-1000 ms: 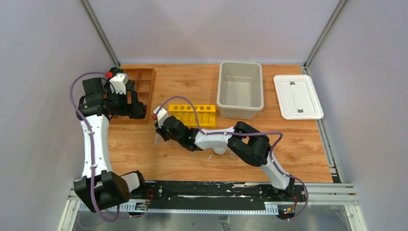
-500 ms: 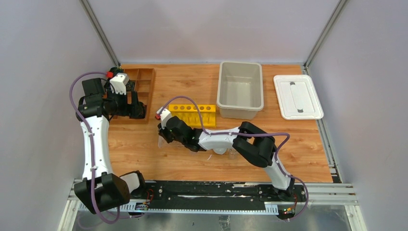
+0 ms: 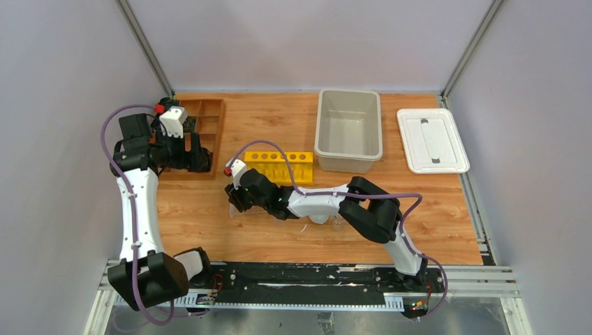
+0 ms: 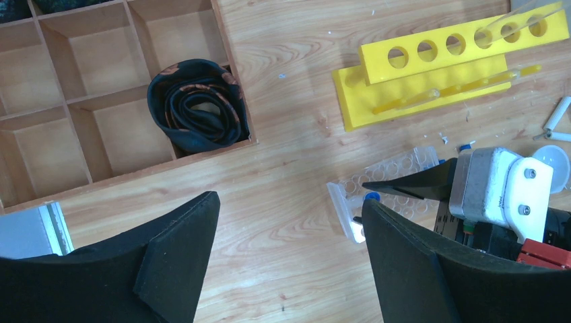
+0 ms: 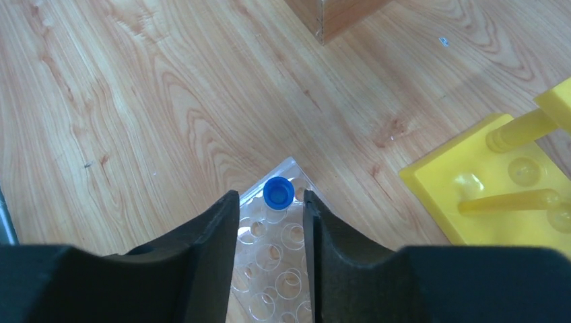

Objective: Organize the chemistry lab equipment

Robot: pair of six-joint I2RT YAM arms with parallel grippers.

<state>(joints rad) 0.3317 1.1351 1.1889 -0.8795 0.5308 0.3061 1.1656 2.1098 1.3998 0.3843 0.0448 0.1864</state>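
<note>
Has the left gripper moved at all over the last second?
No. The left gripper hangs by the same near corner of the wooden tray in the top view as it did before.

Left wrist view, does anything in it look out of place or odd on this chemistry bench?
Yes. A rolled dark patterned cloth fills one compartment of the wooden tray, and it is not lab ware.
</note>
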